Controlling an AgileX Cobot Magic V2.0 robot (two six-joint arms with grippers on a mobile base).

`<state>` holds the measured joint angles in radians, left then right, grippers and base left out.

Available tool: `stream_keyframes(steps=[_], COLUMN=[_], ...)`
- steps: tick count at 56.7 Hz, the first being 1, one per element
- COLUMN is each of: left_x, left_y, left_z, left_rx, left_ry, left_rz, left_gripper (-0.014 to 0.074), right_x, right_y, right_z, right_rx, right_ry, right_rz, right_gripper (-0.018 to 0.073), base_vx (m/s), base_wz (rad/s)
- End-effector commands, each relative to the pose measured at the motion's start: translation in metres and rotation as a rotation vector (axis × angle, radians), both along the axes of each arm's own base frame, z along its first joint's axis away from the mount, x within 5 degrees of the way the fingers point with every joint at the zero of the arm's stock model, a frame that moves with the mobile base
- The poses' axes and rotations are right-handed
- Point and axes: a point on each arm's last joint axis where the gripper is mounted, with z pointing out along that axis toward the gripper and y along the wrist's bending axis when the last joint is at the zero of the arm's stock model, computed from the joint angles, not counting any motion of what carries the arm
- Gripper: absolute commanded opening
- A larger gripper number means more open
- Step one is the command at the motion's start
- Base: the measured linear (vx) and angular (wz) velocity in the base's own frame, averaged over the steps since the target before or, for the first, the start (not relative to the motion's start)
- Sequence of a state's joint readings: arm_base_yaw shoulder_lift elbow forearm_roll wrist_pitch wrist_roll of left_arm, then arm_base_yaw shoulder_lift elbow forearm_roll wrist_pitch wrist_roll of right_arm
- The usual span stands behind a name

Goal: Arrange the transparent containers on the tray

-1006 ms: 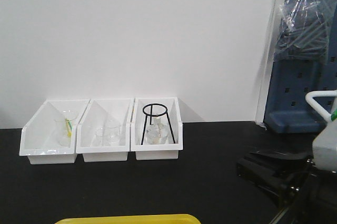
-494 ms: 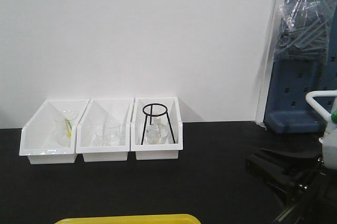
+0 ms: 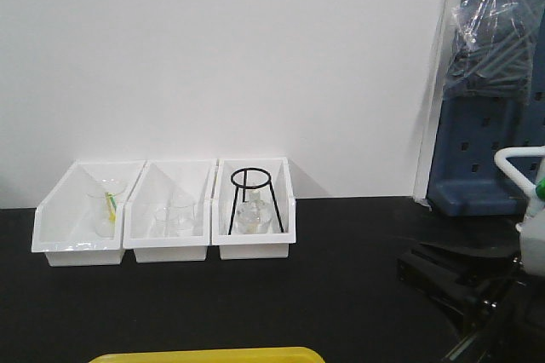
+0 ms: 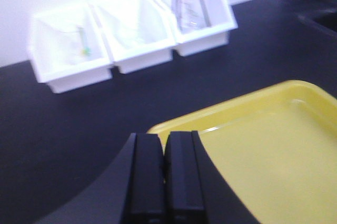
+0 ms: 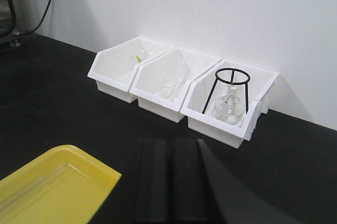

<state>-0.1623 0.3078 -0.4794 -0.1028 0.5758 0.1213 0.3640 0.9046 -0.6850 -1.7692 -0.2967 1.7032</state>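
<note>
Here you have three white bins sitting side by side on the black table [image 3: 341, 295], pushed back near the white wall [image 3: 255, 56]. Take the middle bin [image 3: 168, 248] as your marker. In it you can see clear glass cups [image 3: 174, 216], and they look faint and hard to count. The bin to its left [image 3: 81, 248] holds another clear cup [image 3: 106, 205] with a yellow-green mark on it. The bin to its right [image 3: 255, 248] holds a round clear flask [image 3: 252, 218] that sits under a black wire stand [image 3: 254, 197] with a ring on top. The yellow tray [image 3: 204, 355] lies in front of the middle bin, well apart from it, close to you, and only its back edge shows in the front view. In the wrist views the tray [image 4: 263, 150] looks bare inside. Your left gripper [image 4: 164, 176] hangs by the far left corner of the tray, and its two black fingers are pressed together with nothing between them. Your right gripper [image 5: 171, 182] hangs over the table to the right of the tray, facing the bins, and its fingers are pressed together too, holding nothing. Far to the right of the bins stands a blue board with holes [image 3: 485, 150] and a clear plastic bag [image 3: 490, 31] hanging on it.
</note>
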Motion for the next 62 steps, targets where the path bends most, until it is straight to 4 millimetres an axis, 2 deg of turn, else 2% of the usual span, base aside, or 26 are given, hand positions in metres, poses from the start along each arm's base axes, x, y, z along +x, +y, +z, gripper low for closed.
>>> stream_keyframes(steps=[1, 14, 20, 62], left_x=[-0.004, -0.012, -0.008, -0.008], left_y=[0.006, 0.013, 0.013, 0.013], left_z=[-0.004, -0.09, -0.12, -0.117], left_rx=[0.026, 0.07, 0.024, -0.009], left_ry=[-0.124, -0.223, -0.259, -0.255], left_rz=[0.073, 0.16, 0.172, 0.174], left_gripper=[-0.0003, -0.0003, -0.0003, -0.0003], right_x=[0.0, 0.0, 0.0, 0.001], right_y=[-0.003, -0.003, -0.003, -0.003], right_z=[0.013, 0.013, 0.013, 0.011], right_rx=[-0.013, -0.013, -0.015, -0.017], right_ry=[-0.061, -0.061, -0.06, -0.054], right_rz=[-0.024, -0.024, -0.021, -0.02], right_gripper=[-0.0013, -0.0013, -0.0013, -0.0013], base_vx=[0.0, 0.0, 0.0, 0.0], base_wz=[0.0, 0.0, 0.0, 0.0])
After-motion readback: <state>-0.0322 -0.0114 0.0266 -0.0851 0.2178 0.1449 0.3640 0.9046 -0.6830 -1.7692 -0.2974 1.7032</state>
